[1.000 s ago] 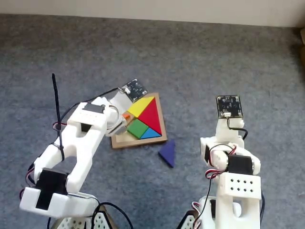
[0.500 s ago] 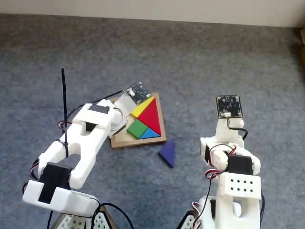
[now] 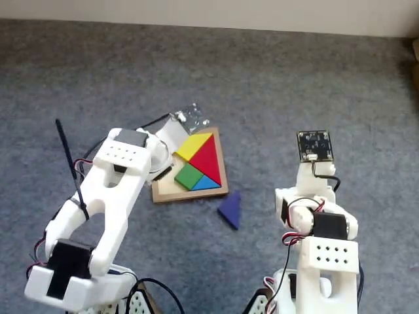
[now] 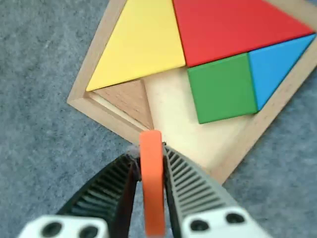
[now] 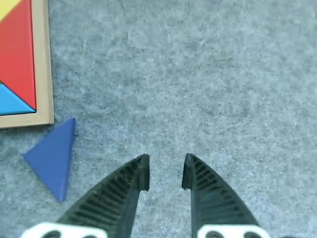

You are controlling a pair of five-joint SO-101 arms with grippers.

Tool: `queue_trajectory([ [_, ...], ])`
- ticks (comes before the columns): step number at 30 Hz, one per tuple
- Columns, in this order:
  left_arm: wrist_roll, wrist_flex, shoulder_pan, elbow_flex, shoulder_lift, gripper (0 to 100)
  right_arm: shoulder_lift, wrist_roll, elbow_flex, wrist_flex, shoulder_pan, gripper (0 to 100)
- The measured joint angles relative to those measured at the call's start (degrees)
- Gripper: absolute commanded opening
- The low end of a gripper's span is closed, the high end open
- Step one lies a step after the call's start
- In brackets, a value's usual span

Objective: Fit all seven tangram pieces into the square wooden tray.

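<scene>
The square wooden tray point(image 3: 161, 192) lies on the grey carpet and holds a yellow triangle point(image 4: 141, 44), a red triangle point(image 4: 233, 27), a green square point(image 4: 223, 87) and a light blue triangle point(image 4: 275, 62). A brown triangle point(image 4: 130, 98) fills the corner beside the yellow one. My left gripper point(image 4: 150, 156) is shut on an orange piece point(image 4: 151, 188), held on edge just above the tray's bare floor point(image 4: 181, 134) near its rim. A dark blue triangle point(image 3: 230, 209) lies on the carpet off the tray's near right corner. My right gripper point(image 5: 165, 173) hangs open over bare carpet beside that dark blue triangle point(image 5: 52, 156).
The left arm point(image 3: 121, 176) covers the tray's left side in the high view. The right arm point(image 3: 317, 222) stands well to the right of the tray. Carpet stretches free all around, with a pale wall edge at the back.
The left arm rose a little over the tray's left edge. The orange piece, seen beside the arm a second ago, now sits hidden beneath it in the high view. The right arm stayed still.
</scene>
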Motion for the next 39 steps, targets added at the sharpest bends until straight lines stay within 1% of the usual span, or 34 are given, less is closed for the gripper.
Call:
queue_trajectory([
  [6,8.4,5.4,-0.6,-5.9,-2.3,1,0.0,0.0,0.0,0.0,0.0,11.2],
  [10,18.1,5.7,-2.5,-8.3,-2.3,1,0.0,0.0,0.0,0.0,0.0,11.2],
  [13,25.2,5.7,-3.4,-8.9,0.1,1,0.0,0.0,0.0,0.0,-0.2,11.2],
  [15,29.1,4.6,-3.3,-9.0,2.8,1,0.0,0.0,0.0,0.0,-1.1,11.2],
  [19,35.0,-0.4,-3.3,-9.4,9.8,1,0.0,0.0,0.0,0.0,-1.6,11.2],
  [25,41.7,-1.7,-3.9,-18.3,18.2,1,0.0,0.0,1.3,0.0,-1.6,11.2],
  [32,46.9,-2.6,-4.7,-26.4,24.5,1,0.0,0.0,2.2,0.0,-1.6,11.2],
  [35,47.6,-4.9,-4.8,-28.5,28.6,1,0.0,0.0,2.2,0.0,-1.6,11.2],
  [39,47.9,-5.7,-4.8,-30.2,32.8,1,0.0,0.0,2.2,0.0,-1.7,11.2],
])
